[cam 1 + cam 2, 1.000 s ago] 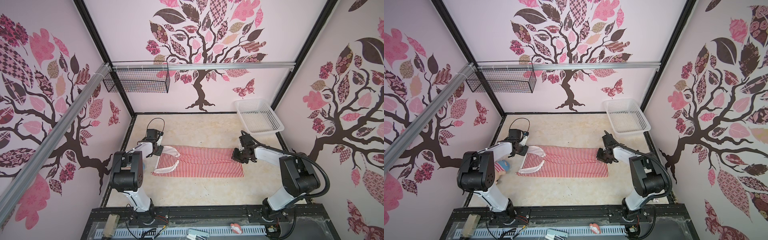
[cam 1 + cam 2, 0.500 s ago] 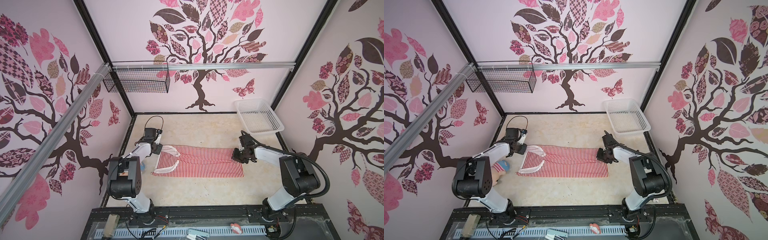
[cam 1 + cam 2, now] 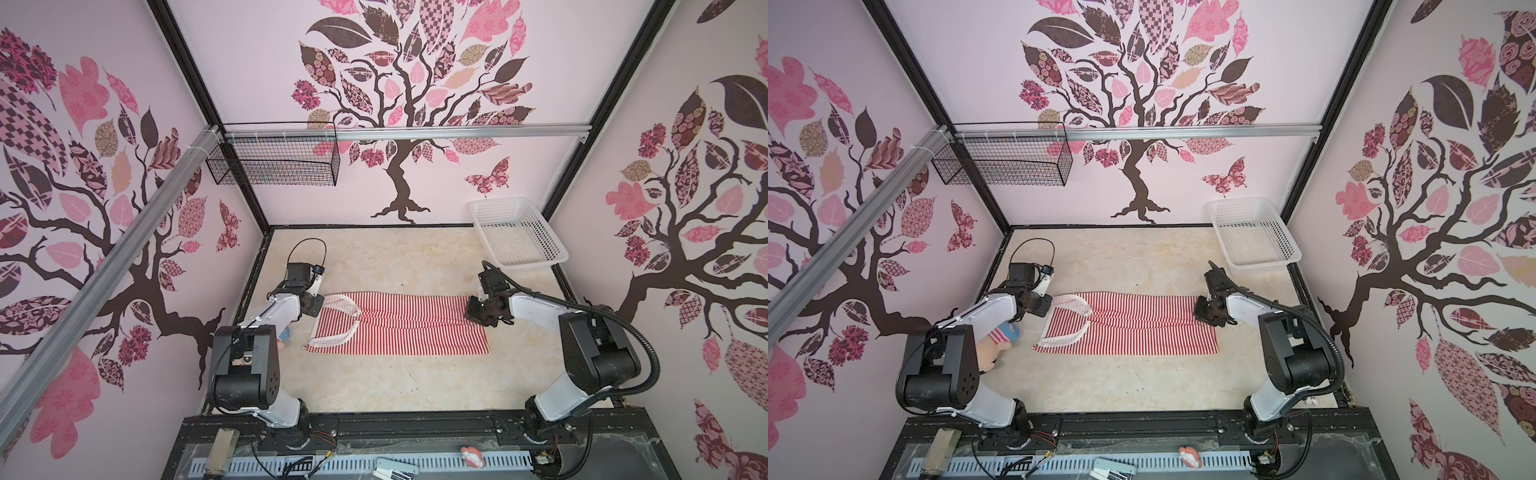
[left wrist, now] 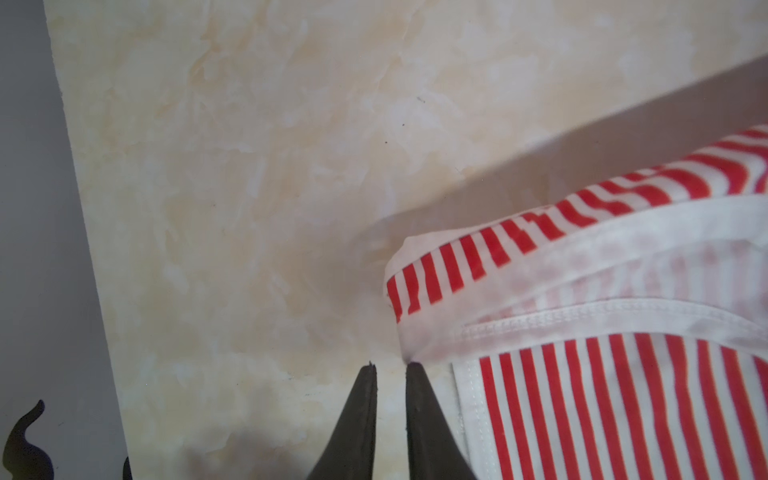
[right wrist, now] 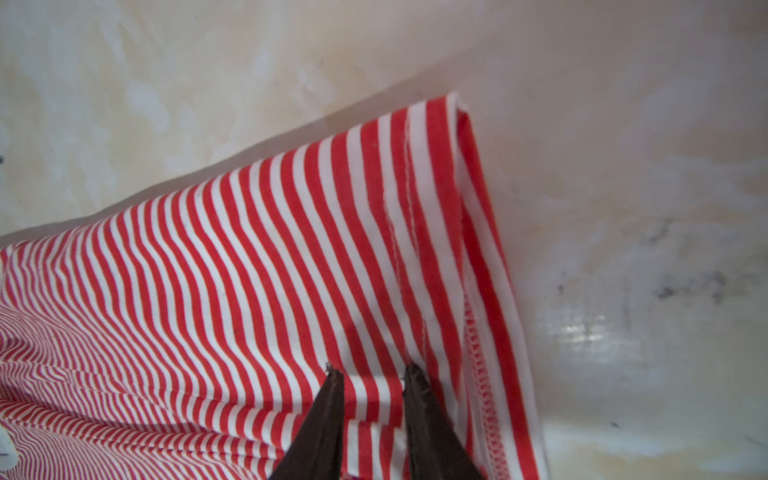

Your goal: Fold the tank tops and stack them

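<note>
Striped tank top [image 3: 399, 324] lying flat on the counter [image 3: 395, 386], seen in both top views; its long axis runs side to side across the counter, with the white-trimmed neck and armholes pointing toward the left arm and the straight hem toward the right arm. The garment appears folded lengthwise into a narrow band, its far edge raised slightly at both ends. Left gripper [image 4: 390, 368] beside the strap end: its fingers [image 4: 365, 415] stand narrowly apart over bare counter, one tip just touching the white trim, with no cloth between them. Right gripper [image 5: 368, 370] at the hem corner: its fingers [image 5: 419, 415] are narrowly apart and press into the striped cloth; whether they pinch a fold cannot be told. The counter is a cream marbled surface. A white perforated basket [image 3: 519, 232] sits at the far right corner, a black wire basket [image 3: 274, 162] hangs on the rear rail, and a plush doll [image 3: 996, 340] lies under the left arm. The walls carry pink and brown tree decals
</note>
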Available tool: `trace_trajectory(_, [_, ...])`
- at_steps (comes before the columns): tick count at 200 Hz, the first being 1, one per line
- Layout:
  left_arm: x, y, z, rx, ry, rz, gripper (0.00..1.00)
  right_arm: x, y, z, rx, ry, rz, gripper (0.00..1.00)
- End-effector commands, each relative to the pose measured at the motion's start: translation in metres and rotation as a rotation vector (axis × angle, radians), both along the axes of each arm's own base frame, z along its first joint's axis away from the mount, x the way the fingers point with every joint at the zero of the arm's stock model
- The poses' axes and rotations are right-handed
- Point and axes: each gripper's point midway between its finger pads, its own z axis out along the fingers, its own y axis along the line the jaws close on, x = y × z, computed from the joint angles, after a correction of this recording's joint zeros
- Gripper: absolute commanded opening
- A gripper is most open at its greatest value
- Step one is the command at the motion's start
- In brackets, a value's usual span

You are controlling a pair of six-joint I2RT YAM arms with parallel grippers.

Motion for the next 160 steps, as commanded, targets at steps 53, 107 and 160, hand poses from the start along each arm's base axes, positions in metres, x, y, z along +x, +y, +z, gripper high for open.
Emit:
trace_trajectory(53, [-0.009, 0.008, -0.019, 0.046, 0.045, 0.005, 0.10, -0.007, -0.018, -0.005, -0.069, 0.045, -0.029, 0.29])
trace_trajectory(107, [-0.030, -0.054, 0.037, -0.143, -0.112, -0.157, 0.47, -0.004, -0.012, 0.004, -0.033, 0.021, -0.015, 0.37])
trace_trajectory(160, [-0.053, -0.144, 0.036, -0.104, -0.110, -0.487, 0.58, -0.005, -0.008, -0.002, -0.015, 0.035, -0.011, 0.38])
